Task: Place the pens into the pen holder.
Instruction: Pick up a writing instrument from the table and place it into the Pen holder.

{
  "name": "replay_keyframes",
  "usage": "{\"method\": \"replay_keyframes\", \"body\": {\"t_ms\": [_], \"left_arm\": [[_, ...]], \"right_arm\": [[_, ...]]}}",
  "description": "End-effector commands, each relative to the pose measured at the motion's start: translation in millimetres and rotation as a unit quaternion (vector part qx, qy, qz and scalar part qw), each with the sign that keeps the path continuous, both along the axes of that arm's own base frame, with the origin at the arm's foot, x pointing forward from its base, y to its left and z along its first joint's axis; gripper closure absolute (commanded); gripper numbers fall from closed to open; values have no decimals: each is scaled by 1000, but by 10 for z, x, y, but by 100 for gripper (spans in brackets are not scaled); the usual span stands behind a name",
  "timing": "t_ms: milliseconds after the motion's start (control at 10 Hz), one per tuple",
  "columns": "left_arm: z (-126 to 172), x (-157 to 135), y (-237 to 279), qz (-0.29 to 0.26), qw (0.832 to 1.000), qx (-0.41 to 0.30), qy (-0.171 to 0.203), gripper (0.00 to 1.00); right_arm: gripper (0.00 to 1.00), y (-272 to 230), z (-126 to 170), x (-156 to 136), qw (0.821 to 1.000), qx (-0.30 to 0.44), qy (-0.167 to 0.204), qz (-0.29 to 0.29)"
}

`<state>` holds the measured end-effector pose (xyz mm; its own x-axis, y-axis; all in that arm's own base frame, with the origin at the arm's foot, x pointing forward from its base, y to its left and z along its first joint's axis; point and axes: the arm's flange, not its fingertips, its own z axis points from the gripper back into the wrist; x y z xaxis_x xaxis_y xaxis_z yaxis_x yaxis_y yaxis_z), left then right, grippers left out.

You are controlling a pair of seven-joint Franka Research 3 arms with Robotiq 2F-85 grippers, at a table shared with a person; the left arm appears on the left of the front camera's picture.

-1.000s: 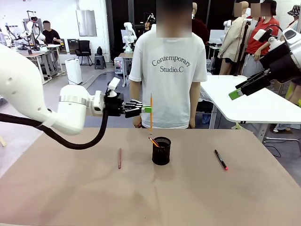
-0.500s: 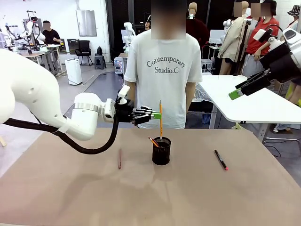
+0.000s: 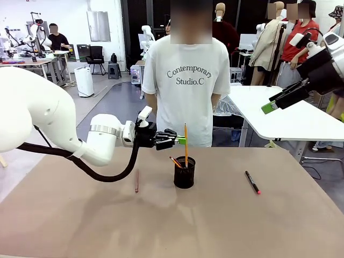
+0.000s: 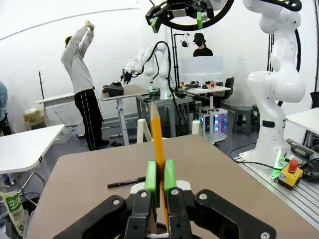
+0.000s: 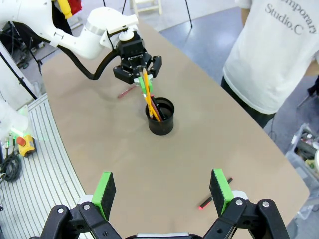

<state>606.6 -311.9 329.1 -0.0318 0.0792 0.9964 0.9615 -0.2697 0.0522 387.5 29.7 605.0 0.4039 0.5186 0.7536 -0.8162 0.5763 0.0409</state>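
The left fingers (image 3: 181, 141) are clamped on the yellow-orange pencil (image 3: 186, 153). Its long axis is upright, and the pen holder (image 3: 184, 176) sits at 6 o'clock, straight beneath. The tip seems already past the rim, though the mesh hides it. A second ago the pencil hung higher, off toward the cup's 9 o'clock. On the bench (image 3: 80, 226), the reddish-brown pencil (image 3: 136, 181) lies at the holder's 9 o'clock and the black marker (image 3: 252, 182) at 3 o'clock. The right fingers (image 3: 270, 104) stand apart, empty and raised well away, so the left arm is nearer.
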Motion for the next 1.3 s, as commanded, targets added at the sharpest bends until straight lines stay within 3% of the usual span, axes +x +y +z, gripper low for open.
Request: {"method": "replay_keyframes", "body": {"t_ms": [0, 900, 1000, 1200], "left_arm": [[16, 73, -57, -17, 1000, 4, -2, 100], [-36, 27, -54, -4, 1000, 1, 0, 100], [-62, 44, -66, -7, 1000, 5, -1, 92], [-61, 39, -54, -6, 1000, 6, -2, 54]], "right_arm": [[0, 5, 4, 7, 1000, 5, 0, 2], [0, 5, 4, 7, 1000, 5, 0, 2], [0, 5, 4, 7, 1000, 5, 0, 2], [0, 5, 4, 7, 1000, 5, 0, 2]]}}
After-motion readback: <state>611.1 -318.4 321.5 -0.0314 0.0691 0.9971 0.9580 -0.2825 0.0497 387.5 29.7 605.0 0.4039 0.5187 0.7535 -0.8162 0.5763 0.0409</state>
